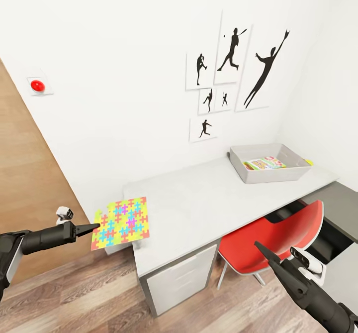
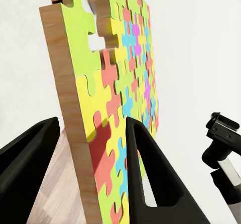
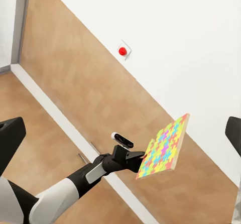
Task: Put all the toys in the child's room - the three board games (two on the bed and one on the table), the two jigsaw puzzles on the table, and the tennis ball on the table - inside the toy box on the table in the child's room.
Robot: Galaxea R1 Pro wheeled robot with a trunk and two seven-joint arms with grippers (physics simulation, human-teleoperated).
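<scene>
Pinching only one edge of the jigsaw puzzle (image 1: pixel 121 222), the left gripper (image 1: pixel 97 227) risks dropping it floorward before the toy box (image 1: pixel 268 163); the right gripper (image 1: pixel 258 247) hangs empty, fingers parted.

No legible text, brand or number on any surface. The game box (image 1: pixel 263 163) in the grey bin (image 1: pixel 268 175) bears printed lettering too small to read; the wall prints (image 1: pixel 233 74) carry silhouettes only.
</scene>
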